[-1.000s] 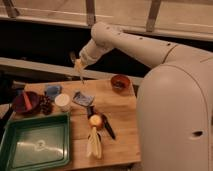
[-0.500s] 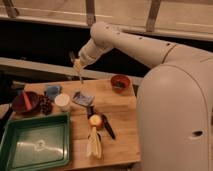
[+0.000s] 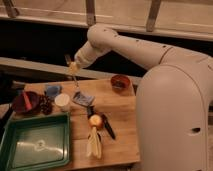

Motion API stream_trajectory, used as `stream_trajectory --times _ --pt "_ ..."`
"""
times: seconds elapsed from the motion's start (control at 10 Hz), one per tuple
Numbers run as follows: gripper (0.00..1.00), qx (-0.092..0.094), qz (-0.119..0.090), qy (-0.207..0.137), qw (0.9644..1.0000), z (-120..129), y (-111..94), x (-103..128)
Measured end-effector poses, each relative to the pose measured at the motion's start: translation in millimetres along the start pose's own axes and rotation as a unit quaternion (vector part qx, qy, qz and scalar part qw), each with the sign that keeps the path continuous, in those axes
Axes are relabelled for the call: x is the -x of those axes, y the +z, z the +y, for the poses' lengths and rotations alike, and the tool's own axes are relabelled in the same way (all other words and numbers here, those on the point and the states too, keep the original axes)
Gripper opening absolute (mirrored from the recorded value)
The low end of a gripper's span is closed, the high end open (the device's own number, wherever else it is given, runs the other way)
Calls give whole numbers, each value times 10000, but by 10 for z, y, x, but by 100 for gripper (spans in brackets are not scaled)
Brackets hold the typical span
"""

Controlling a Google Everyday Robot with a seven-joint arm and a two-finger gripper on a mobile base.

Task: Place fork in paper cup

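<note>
Above the rear left of the wooden table [image 3: 122,146], found the gripper [image 3: 74,68] in the air at the end of the white arm [image 3: 125,47], with jaws clamped together on the fork [image 3: 76,84]. Noted the fork hanging near upright, a short part showing above the gripper and the longer part pointing down, lower end in the air, well higher than a grey-blue flat item [image 3: 83,99] on the table; not touching it. Located the paper cup [image 3: 62,101] upright on the table, just left of that item and lower than the gripper, apart from the fork. Recorded a blue cup-like item [image 3: 52,90] behind the paper cup, a dark red bowl [image 3: 21,102] and dark grapes [image 3: 46,106] to its left, a green tray [image 3: 20,141] in front. Recorded a reddish-brown bowl [image 3: 120,82] at the rear right, and near the middle an orange round fruit [image 3: 96,121], a black-handled knife [image 3: 108,128] just beside it, and a pale yellow item [image 3: 93,145] in front of it
</note>
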Motion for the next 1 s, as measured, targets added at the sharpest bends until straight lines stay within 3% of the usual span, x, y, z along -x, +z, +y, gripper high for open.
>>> stream_trajectory --times 0.3,0.6,0.8,1.0 --pt "0 421 35 -359 9985 537 440 115" --pt "0 793 71 -700 9944 864 851 241" --pt "0 862 197 -880 9922 924 1059 288" --pt "0 746 306 -943 9923 793 1182 272"
